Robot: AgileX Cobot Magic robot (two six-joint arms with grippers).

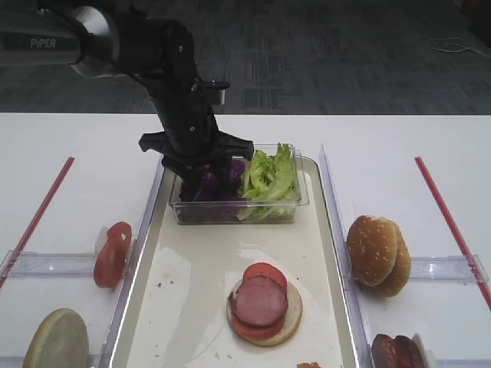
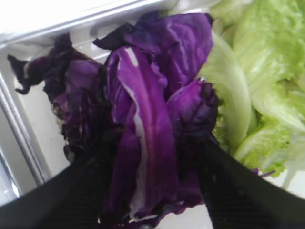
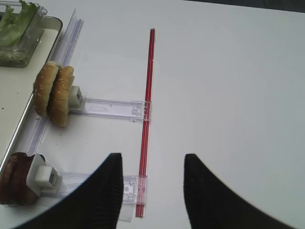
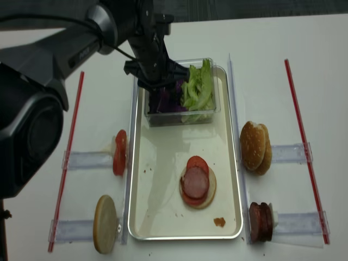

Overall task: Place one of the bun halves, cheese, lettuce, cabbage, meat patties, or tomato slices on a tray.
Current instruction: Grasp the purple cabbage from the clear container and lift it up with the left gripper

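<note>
The purple cabbage (image 2: pixel 152 95) lies in the left half of a clear tub (image 1: pixel 230 211), beside green lettuce (image 1: pixel 268 178). My left gripper (image 1: pixel 211 184) reaches down into the tub, open, one finger on each side of the cabbage clump. The tub stands at the far end of the cream tray (image 1: pixel 184 291). On the tray sits a bun half topped with tomato slices and a meat patty (image 1: pixel 263 303). My right gripper (image 3: pixel 152 164) hangs open over bare table with nothing between its fingers.
Two bun halves (image 1: pixel 377 254) and meat patties (image 1: pixel 395 354) stand on clear holders right of the tray. Tomato slices (image 1: pixel 113 253) and a bun half (image 1: pixel 57 341) stand on holders to its left. Red rods (image 1: pixel 38 215) (image 1: pixel 453 222) lie along both sides.
</note>
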